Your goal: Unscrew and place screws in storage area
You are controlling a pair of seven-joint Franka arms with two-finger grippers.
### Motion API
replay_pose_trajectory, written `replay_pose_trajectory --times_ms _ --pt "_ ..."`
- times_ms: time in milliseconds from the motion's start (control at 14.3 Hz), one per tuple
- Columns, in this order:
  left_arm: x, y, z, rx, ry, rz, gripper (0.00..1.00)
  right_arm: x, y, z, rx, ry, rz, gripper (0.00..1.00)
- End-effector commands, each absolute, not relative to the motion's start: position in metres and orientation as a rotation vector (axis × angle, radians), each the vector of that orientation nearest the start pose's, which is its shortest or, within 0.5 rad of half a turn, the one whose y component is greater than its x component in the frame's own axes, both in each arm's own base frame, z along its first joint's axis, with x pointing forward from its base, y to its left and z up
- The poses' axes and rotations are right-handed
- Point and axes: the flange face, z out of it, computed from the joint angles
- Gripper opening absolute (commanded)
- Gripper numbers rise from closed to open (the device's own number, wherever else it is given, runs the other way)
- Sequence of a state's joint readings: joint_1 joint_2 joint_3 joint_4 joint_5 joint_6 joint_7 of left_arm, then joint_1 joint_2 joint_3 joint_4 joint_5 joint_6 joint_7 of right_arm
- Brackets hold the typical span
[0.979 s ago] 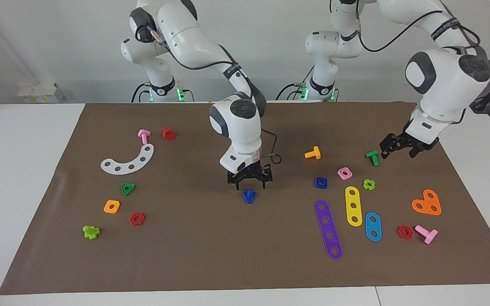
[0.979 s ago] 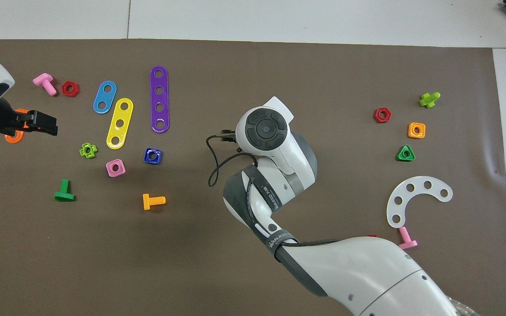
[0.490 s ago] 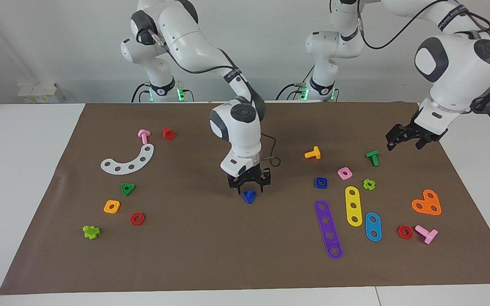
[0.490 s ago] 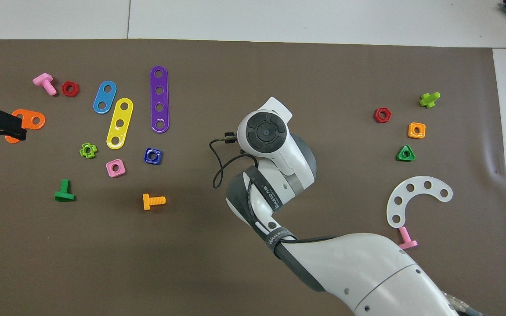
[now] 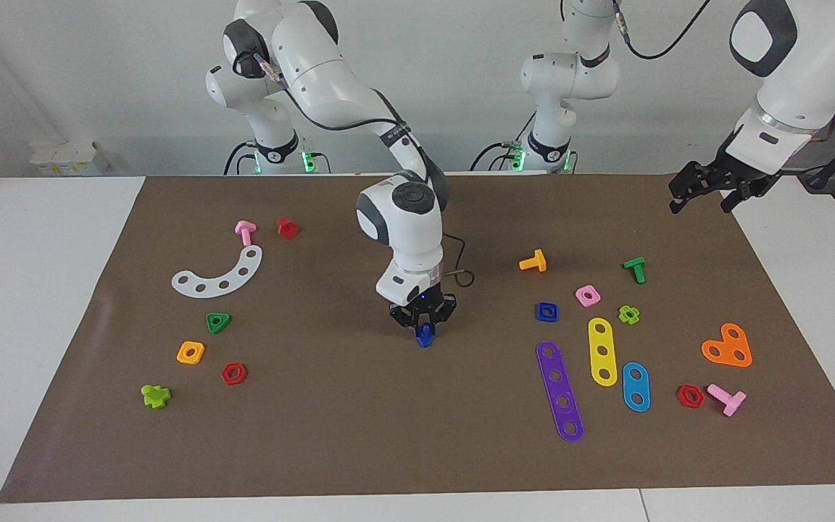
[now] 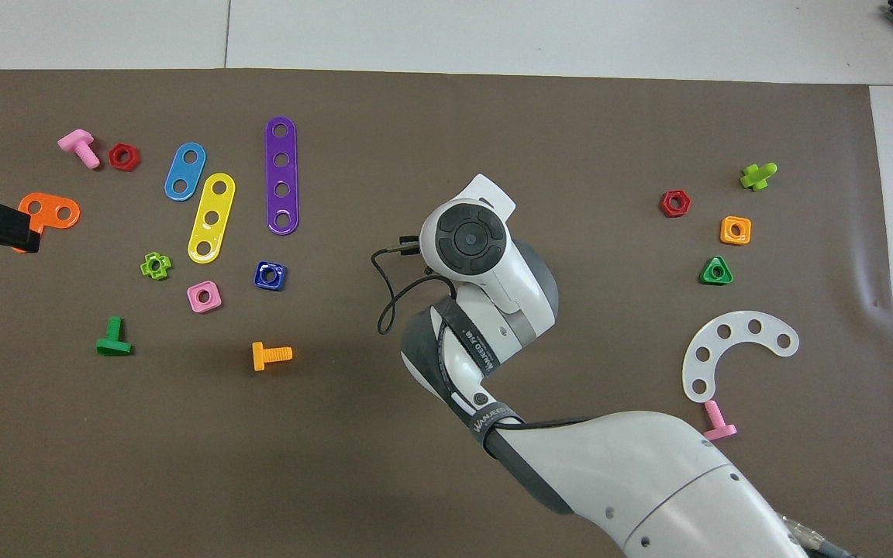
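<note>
Item 1: my right gripper [image 5: 425,324], down at mid-mat, its fingers drawn in around the blue screw [image 5: 425,336], which stands on the brown mat [image 5: 359,435] with its stem up between them. From overhead my own wrist hides both.

Item 2: my left gripper [image 5: 707,190], raised over the mat's edge at the left arm's end, waiting, fingers spread and holding nothing.

Item 3: storage area, toward the right arm's end: green triangle nut [image 5: 218,322], orange square nut [image 5: 190,352], red hexagon nut [image 5: 233,373], well apart from the screw. White curved strip [image 5: 219,274] lies nearer to the robots than these.

Item 4: toward the left arm's end: blue square nut [image 5: 546,312], purple strip [image 5: 559,390], yellow strip [image 5: 601,351], orange bolt [image 5: 533,261].
</note>
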State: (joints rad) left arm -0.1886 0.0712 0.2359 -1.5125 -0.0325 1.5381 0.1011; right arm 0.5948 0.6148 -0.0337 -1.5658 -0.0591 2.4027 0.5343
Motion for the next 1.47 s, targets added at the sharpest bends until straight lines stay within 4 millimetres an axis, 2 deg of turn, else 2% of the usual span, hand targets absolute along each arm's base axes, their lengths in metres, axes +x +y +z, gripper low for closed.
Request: replay_pose_trajectory --times_ms 0,70,140,210,350,420,560,630,840,909,1049,1119,1189,1259,1329,1399 --pt "0.571 0.013 0.611 -3.145 0.085 0.043 1.00 0.609 0.385 0.304 -3.048 -0.157 -0.367 0.33" --pt "0.571 0.012 0.613 -3.145 0.085 0.036 1.00 0.609 0.385 0.304 -3.048 -0.157 -0.367 0.25" --pt "0.573 0.009 0.611 -3.142 0.092 0.043 1.00 0.609 0.385 0.304 -3.048 -0.159 -0.367 0.07" --pt "0.574 0.005 0.610 -3.141 0.099 0.043 1.00 0.608 0.386 0.304 -3.048 -0.157 -0.365 0.00" --pt "0.572 0.015 0.614 -3.152 0.078 0.033 1.00 0.610 0.384 0.309 -3.052 -0.145 -0.362 0.00" --pt "0.573 0.011 0.612 -3.156 0.087 0.041 1.00 0.612 0.385 0.316 -3.053 -0.146 -0.361 0.00" --pt "0.573 0.009 0.612 -3.165 0.100 0.037 1.00 0.619 0.382 0.335 -3.064 -0.127 -0.347 0.00" --pt "0.573 0.008 0.612 -3.167 0.104 0.037 1.00 0.621 0.372 0.355 -3.068 -0.112 -0.359 0.00" --pt "0.572 0.011 0.610 -3.170 0.102 0.034 1.00 0.632 0.286 0.438 -3.067 -0.060 -0.423 0.00" --pt "0.571 0.012 0.607 -3.170 0.097 0.041 1.00 0.639 0.244 0.456 -3.078 -0.053 -0.436 0.00" --pt "0.567 0.014 0.606 -3.170 0.097 0.050 1.00 0.641 0.180 0.482 -3.104 -0.043 -0.433 0.00" --pt "0.564 0.006 0.603 -3.166 0.121 0.063 1.00 0.642 0.135 0.490 -3.115 0.002 -0.435 0.00" --pt "0.563 0.004 0.601 -3.162 0.128 0.071 1.00 0.640 0.105 0.487 -3.124 -0.011 -0.414 0.00" --pt "0.562 0.004 0.601 -3.160 0.126 0.071 1.00 0.636 0.079 0.480 -3.132 -0.017 -0.388 0.00" --pt "0.561 0.004 0.596 -3.155 0.123 0.081 1.00 0.629 0.055 0.464 -3.141 -0.007 -0.353 0.00" --pt "0.558 0.003 0.593 -3.148 0.116 0.072 1.00 0.623 0.040 0.451 -3.138 -0.007 -0.329 0.00"
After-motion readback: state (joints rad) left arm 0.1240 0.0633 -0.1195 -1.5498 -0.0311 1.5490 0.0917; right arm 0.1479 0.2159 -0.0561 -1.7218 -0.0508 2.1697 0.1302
